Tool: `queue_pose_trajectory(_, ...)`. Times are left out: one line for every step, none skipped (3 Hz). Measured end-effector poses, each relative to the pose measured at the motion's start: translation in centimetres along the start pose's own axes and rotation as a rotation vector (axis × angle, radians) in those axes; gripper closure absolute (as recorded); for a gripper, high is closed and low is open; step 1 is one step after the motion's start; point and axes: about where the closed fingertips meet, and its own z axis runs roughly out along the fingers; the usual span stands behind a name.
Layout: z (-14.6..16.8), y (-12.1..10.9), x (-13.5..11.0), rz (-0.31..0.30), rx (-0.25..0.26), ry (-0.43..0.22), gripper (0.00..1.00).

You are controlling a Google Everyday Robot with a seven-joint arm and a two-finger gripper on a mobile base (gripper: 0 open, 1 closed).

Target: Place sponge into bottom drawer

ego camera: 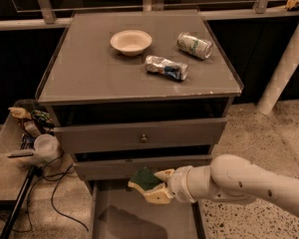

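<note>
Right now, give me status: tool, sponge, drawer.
Tool shut on sponge, above the open bottom drawer, near its back. Sponge not yet released. Nothing seen in the way.

A pale round bowl [131,41] is noted at rear centre of the grey cabinet top [84,78]. A crushed silver can [166,67] is laid near it, a second silver can [195,45] further right. A clear plastic bin [7,144] and black cables [57,185] are seen left. The gripper [152,185] is held low before the cabinet.
</note>
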Motion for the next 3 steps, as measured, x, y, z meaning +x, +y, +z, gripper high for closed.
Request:
queue_pose_trajectory(2.1, -1.0, 2.5, 0.028, 0.033, -0.02, 1.0)
queue_pose_trajectory(2.1, -1.0, 2.4, 0.028, 0.033, -0.02, 1.0)
queue_pose_trajectory(4.0, -1.4, 3.9, 0.02, 0.038, -0.029, 1.0)
